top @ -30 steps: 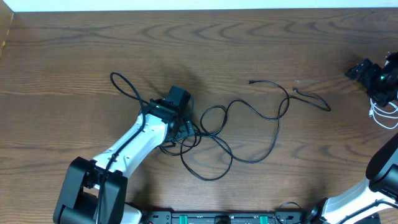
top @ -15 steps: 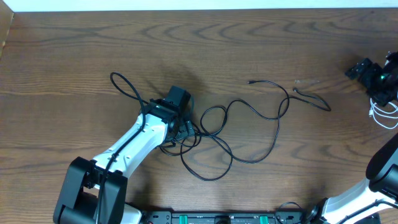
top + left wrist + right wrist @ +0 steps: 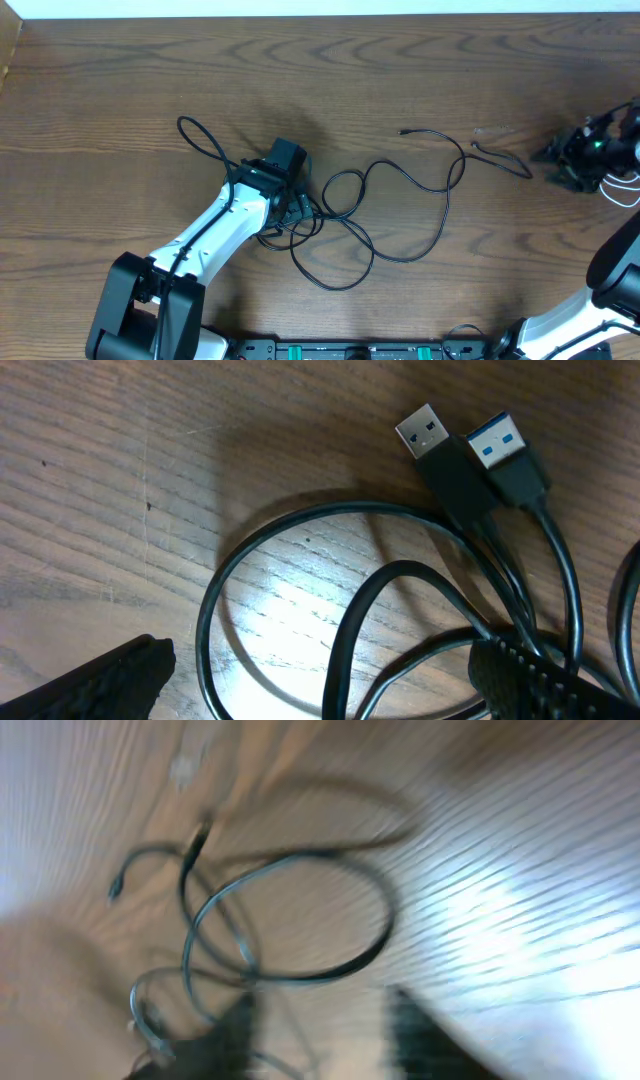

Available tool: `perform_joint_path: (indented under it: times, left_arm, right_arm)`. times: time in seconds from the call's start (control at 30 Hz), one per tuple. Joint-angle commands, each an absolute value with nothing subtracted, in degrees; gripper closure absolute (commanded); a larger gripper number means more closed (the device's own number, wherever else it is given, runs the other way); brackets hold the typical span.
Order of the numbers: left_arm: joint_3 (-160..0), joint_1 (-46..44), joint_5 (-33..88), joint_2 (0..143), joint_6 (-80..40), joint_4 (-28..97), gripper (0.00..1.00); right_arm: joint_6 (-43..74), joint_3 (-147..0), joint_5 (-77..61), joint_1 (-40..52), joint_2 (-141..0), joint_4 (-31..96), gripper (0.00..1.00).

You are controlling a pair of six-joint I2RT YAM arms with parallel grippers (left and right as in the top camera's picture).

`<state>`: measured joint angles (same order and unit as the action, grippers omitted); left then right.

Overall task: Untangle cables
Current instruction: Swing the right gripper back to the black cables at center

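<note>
Several black cables [image 3: 318, 212] lie in loose loops across the middle of the wooden table [image 3: 100, 80], knotted at the left-centre and trailing right to two free ends. One white cable [image 3: 610, 190] lies apart at the right edge.

Left gripper [image 3: 325, 660]: poised directly over the knot, fingers spread wide, nothing between them. The wrist view shows overlapping black strands beneath it.

Right gripper [image 3: 575, 160]: near the right edge, beside the white cable. Both views of it are smeared, so I cannot tell whether the fingers are parted or closed on anything.

Two USB plugs [image 3: 455, 460] lie side by side just above the knot, one with a blue insert [image 3: 492, 442].

Handling assessment: the cords appear light, thin and limp. A lifted strand will likely sag and drag its neighbours. The jacket looks smooth, so a pinch on bare cord may slip.

Recommended hold: the moulded plug body, or the cord just behind it, is the stiffest and widest part. Pulling mid-loop risks tightening the crossings. Feeding a free end back through looks safer.
</note>
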<state>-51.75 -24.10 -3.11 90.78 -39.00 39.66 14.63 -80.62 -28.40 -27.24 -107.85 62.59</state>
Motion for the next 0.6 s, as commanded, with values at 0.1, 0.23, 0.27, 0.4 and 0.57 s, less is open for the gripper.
perform_joint_path:
  times: [0.1, 0.23, 0.27, 0.4, 0.57]
  left_arm:
    - [-51.2, -23.9, -3.6, 91.3, -39.1, 39.8, 0.01]
    - [-51.2, -23.9, -3.6, 91.3, -39.1, 39.8, 0.01]
    - [-51.2, -23.9, -3.6, 91.3, -39.1, 39.8, 0.01]
    - [-51.2, -23.9, -3.6, 91.3, -39.1, 39.8, 0.01]
    - [-51.2, -23.9, -3.6, 91.3, -39.1, 39.8, 0.01]
  right_arm:
    - [9.5, -81.2, -36.6, -18.1, -108.0, 63.6, 0.99]
    - [9.1, -81.2, -36.6, -10.1, -108.0, 63.5, 0.99]
    - [9.1, -81.2, -36.5, -8.3, -108.0, 63.5, 0.96]
    - [9.1, -81.2, -36.4, 1.3, -108.0, 63.3, 0.78]
    - [11.2, -81.2, -36.4, 12.3, -108.0, 59.7, 0.64]
